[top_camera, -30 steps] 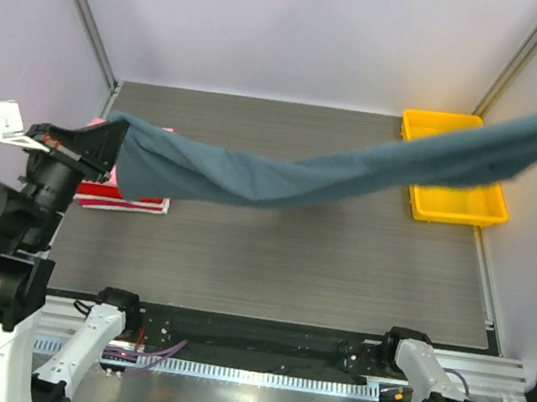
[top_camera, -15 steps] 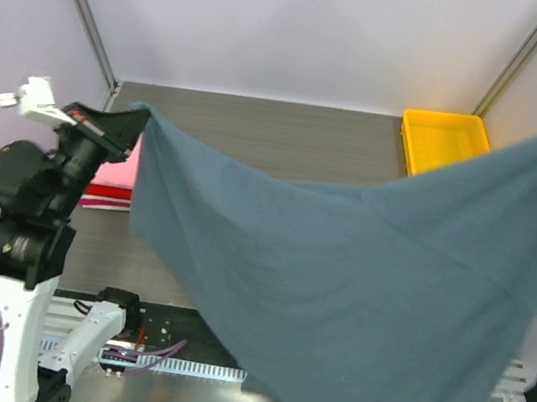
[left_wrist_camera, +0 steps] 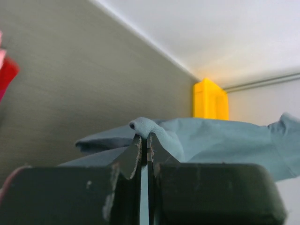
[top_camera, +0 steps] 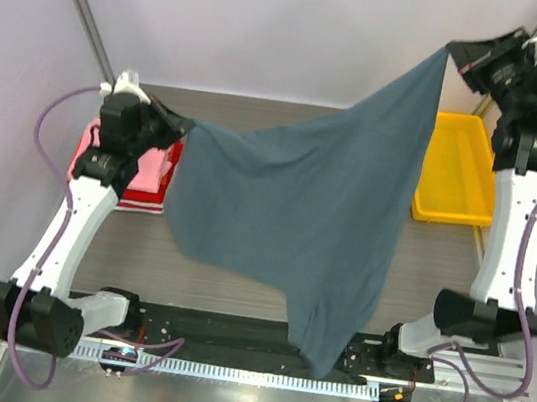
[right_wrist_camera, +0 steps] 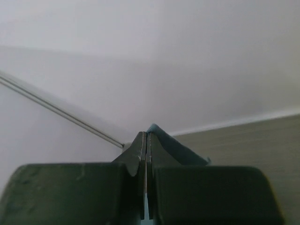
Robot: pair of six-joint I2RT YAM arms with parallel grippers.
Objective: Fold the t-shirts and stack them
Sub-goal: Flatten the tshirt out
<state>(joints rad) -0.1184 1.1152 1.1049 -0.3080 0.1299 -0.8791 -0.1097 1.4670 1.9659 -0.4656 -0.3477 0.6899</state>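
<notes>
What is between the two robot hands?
A soft slate blue-grey t-shirt hangs spread between the left gripper and the right gripper, pinched by both; the top view shows it.

Top camera looks down from behind the arms [top_camera: 73, 222] — each wrist camera peers closely along its fingers [left_wrist_camera: 133, 157]; all share the blue-grey t-shirt [top_camera: 298, 206].

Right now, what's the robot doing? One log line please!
left gripper: shut on blue-grey t-shirt | right gripper: shut on same shirt, higher | shirt: hanging spread between them
</notes>
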